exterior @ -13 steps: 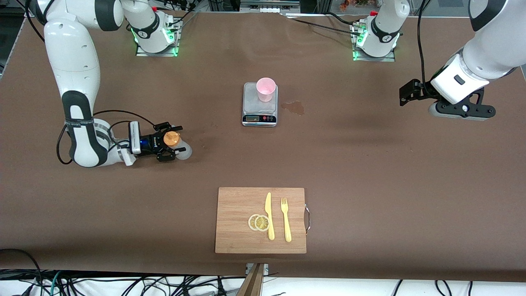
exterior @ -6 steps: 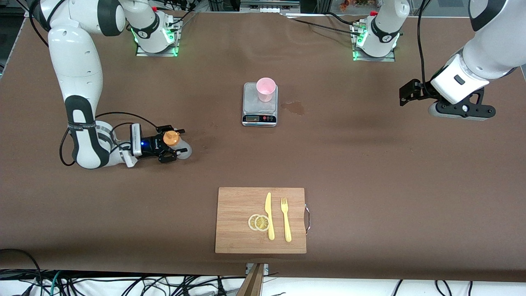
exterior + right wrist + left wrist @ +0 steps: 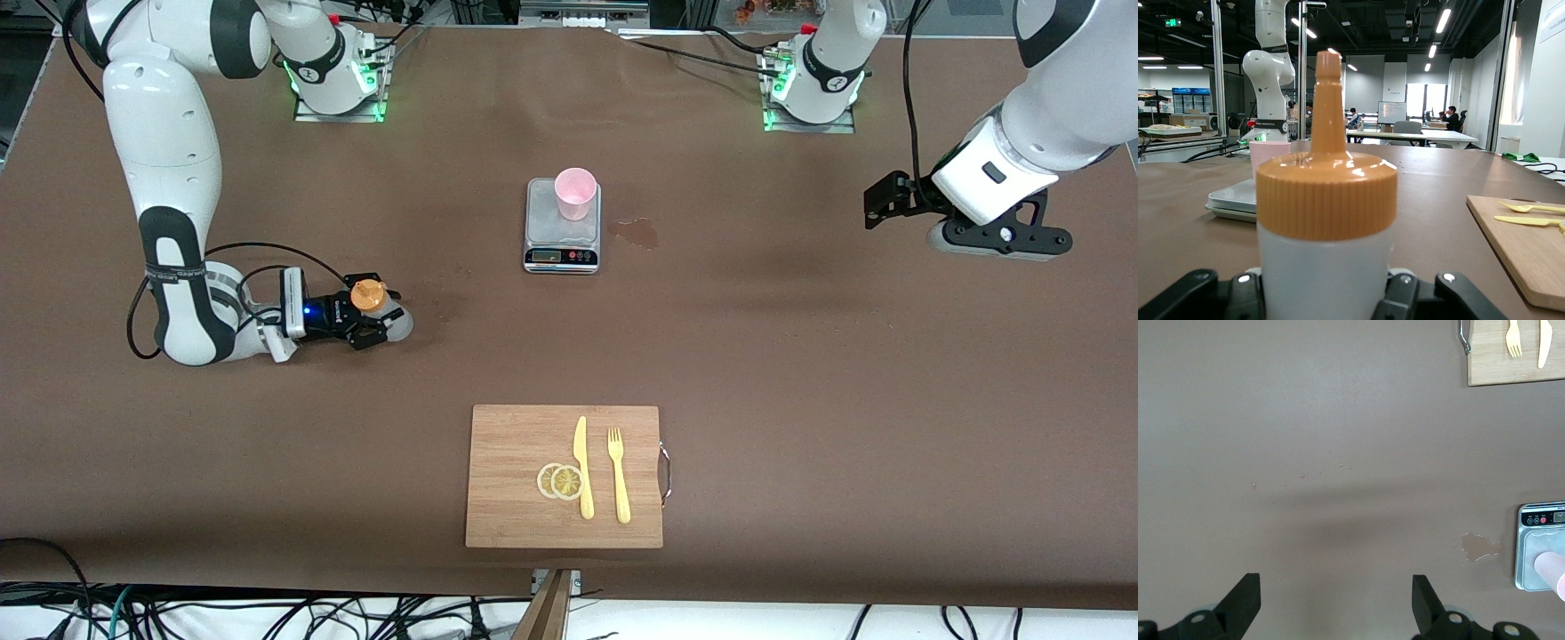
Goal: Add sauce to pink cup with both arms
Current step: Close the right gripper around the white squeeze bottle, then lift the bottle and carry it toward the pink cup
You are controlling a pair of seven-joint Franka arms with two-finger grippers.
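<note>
- Translucent whitish squeeze bottle with orange nozzle cap point(image 3: 380, 313) is clamped upright between right gripper point(image 3: 366, 313) fingers, on the table.
- Left gripper point(image 3: 892, 203) is spread wide, nothing held, waiting.

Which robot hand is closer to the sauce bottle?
The right. The right gripper is shut on the sauce bottle, which stands on the table. The left gripper waits, open, up in the air at the left arm's end of the table.

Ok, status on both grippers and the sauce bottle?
Right gripper shut on whitish squeeze bottle with orange nozzle cap, upright on table. Left gripper open, waiting. Pale pink plastic cup on grey scale; path clear.
</note>
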